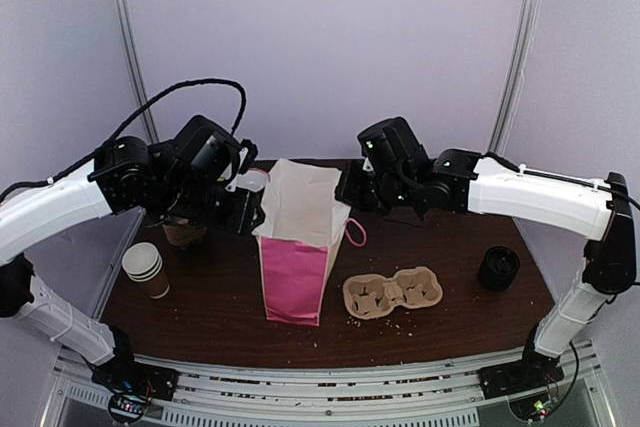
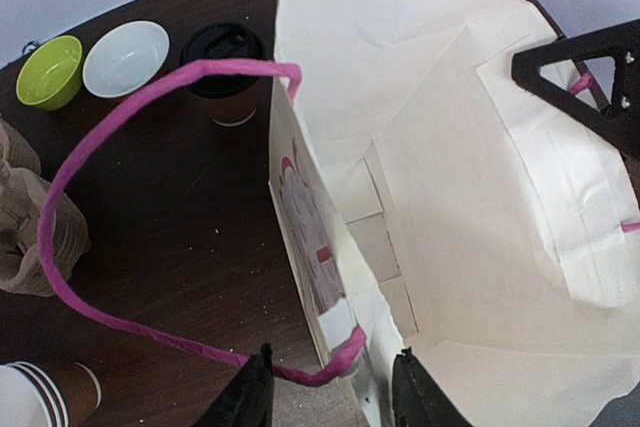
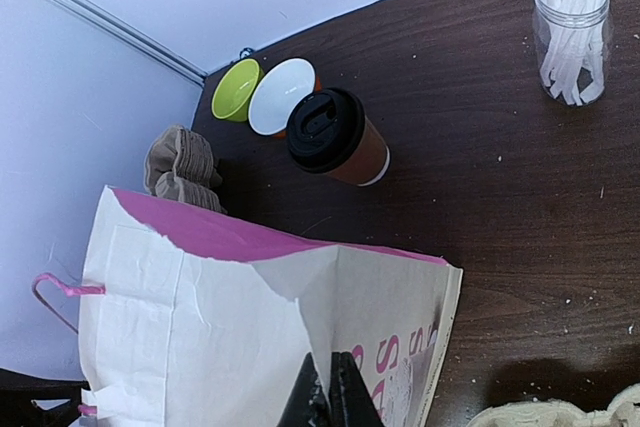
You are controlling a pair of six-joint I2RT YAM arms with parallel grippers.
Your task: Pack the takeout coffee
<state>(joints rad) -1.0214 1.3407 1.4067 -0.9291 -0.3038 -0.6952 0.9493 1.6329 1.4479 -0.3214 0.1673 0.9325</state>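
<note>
At the bag's (image 1: 293, 277) left rim the left gripper (image 2: 333, 359) stood open, jaws astride the edge. Beyond it, the takeout coffee (image 3: 335, 137) stood upright on open table (just beside the white bowl (image 3: 278, 97)). The right gripper (image 3: 328, 377) pinched the right rim.

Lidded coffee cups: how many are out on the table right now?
1. The takeout coffee stands on the table beyond the paper bag, beside the white bowl. The bag and arms could hide others.
</note>
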